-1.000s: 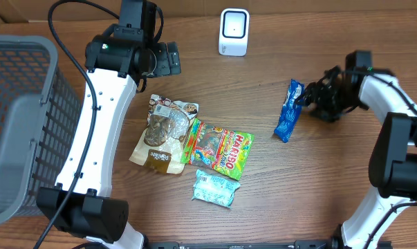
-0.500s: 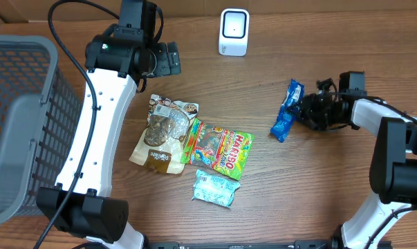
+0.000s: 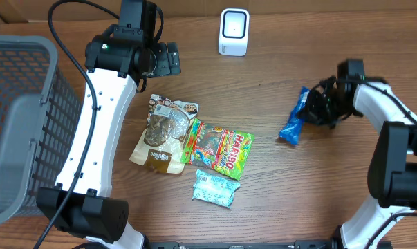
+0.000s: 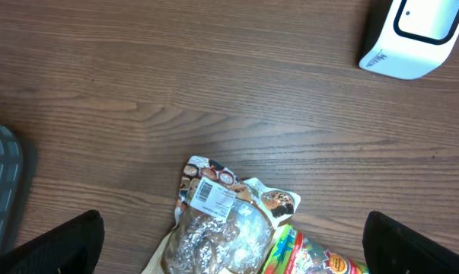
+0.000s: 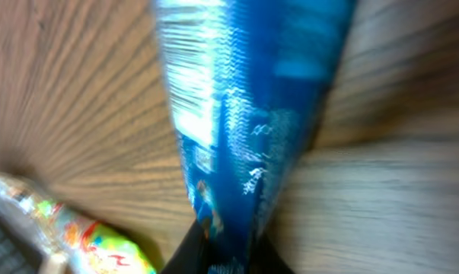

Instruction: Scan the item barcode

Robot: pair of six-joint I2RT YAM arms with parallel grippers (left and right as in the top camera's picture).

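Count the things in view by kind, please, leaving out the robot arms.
Snack packets: 4 (blue packet, brown packet, green packet, pale teal packet)
White scanner: 1
Grey basket: 1
Total: 6

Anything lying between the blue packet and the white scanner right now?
Nothing. The overhead view shows only bare tabletop between the blue packet and the white scanner.
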